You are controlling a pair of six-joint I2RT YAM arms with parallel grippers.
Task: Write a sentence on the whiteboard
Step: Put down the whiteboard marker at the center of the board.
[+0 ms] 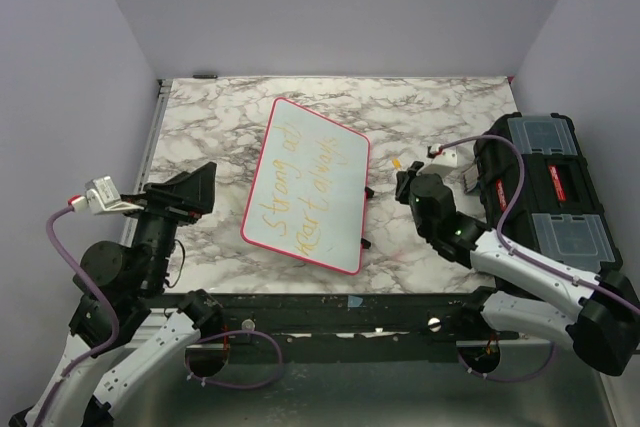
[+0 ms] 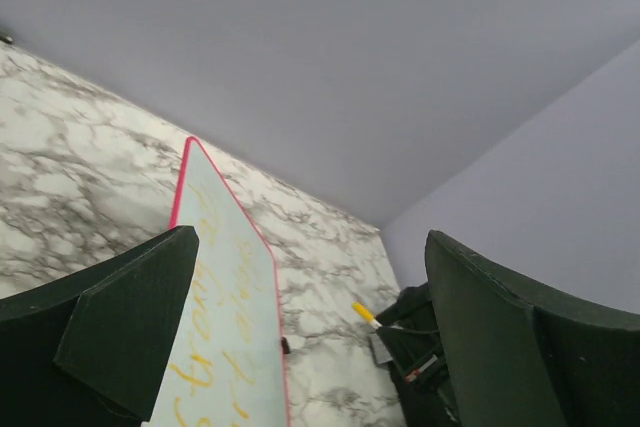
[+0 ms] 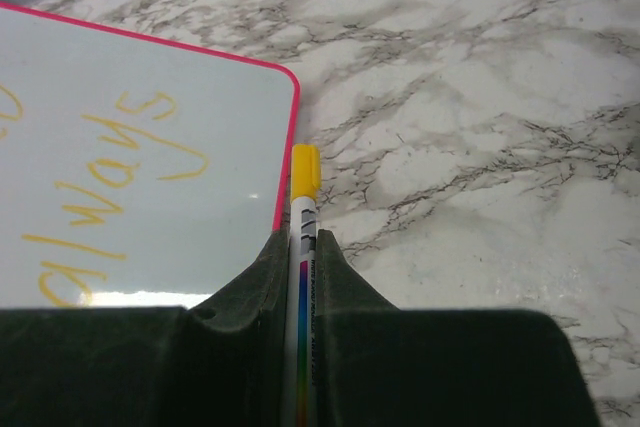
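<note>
Right, top cam first: large pale whiteboard with rounded corners and a thin red-pink rim (image 1: 305, 187) lies mid-way across the grey-veined marble tabletop (image 1: 420, 117), turned at an angle. Two lines of thin yellow-orange cursive, the sentence (image 1: 280, 192), run along it. Left gripper (image 1: 200, 190) sits just off the board's left edge, not touching it, jaws spread wide w/ nothing btwn them. Right gripper (image 1: 405, 185) is near the board's right edge, a yellow-capped marker pen (image 1: 397, 164) poking out of it. Black plastic toolbox with clear lid panels (image 1: 545, 187) is at the far right.

Left wrist cam: both dark fingers (image 2: 130, 337) frame the shot far apart. I see the whiteboard (image 2: 225, 297) at a slant btwn them, yellow lettering at its near end, and the marker (image 2: 362, 312) beyond.

Right wrist cam: jaws clamped on the marker (image 3: 305, 172), cap pointing fwd, just beside the board's rounded corner (image 3: 285, 82), over marble. "always" reads clearly on the board.
</note>
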